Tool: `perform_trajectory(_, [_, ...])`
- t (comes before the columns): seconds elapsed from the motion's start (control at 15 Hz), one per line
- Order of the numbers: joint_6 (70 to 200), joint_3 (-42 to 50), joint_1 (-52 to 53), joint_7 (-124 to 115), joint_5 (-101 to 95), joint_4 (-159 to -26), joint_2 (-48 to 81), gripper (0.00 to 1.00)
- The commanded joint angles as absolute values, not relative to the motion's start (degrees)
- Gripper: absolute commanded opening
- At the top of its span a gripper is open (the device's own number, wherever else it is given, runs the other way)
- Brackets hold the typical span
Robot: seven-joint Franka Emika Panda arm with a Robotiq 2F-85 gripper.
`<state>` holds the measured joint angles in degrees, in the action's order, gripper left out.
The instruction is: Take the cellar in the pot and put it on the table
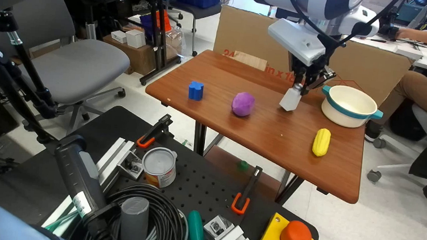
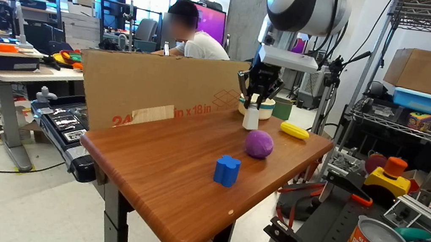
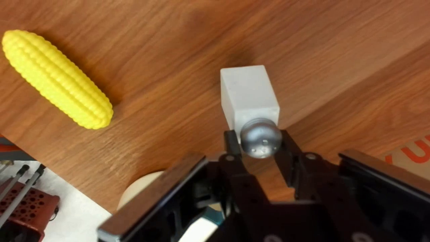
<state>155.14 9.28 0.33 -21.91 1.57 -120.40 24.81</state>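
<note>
The cellar, a small white block with a silver domed cap, shows in both exterior views [image 1: 290, 100] [image 2: 250, 120] and in the wrist view [image 3: 250, 89]. My gripper [image 1: 300, 88] [image 2: 253, 102] [image 3: 258, 138] is shut on its metal cap, one finger on each side. The cellar hangs tilted, body downward, over the brown table [image 1: 217, 72] [image 2: 158, 163]; I cannot tell whether its base touches. The cream pot [image 1: 338, 112] [image 2: 268, 109] with its teal-green rim stands on the table beside the gripper. In the wrist view the pot [image 3: 137, 186] is mostly hidden behind the gripper.
A yellow corn [image 1: 321, 142] [image 3: 57, 79] lies near the pot. A purple lump [image 1: 243, 104] and a blue flower-shaped block [image 1: 196, 91] stand farther along the table. A cardboard sheet [image 2: 153, 82] rises along one long edge. A black perforated platform [image 1: 200, 180] is alongside.
</note>
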Motion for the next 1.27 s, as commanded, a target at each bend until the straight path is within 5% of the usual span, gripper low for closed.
perform_trajectory(0.0, [156.8,10.1,-0.2,-21.1,1.5,-120.6,26.1,0.08])
perform_trajectory(0.07, [156.7,10.2,-0.2,-21.3,1.7,-120.5,26.0,0.56])
perform_trajectory(0.53, [145.5,9.5,-0.4,-21.3,3.0,-123.3,18.5,0.99])
perform_trajectory(0.8, [141.1,7.9,-1.1,-19.6,4.2,-126.2,7.0,1.00])
perform_trajectory(0.87, [143.5,8.6,-0.8,-21.9,2.0,-122.6,14.2,1.00])
perform_trajectory(1.2, [141.0,7.7,-1.2,-21.3,2.5,-125.6,7.1,1.00])
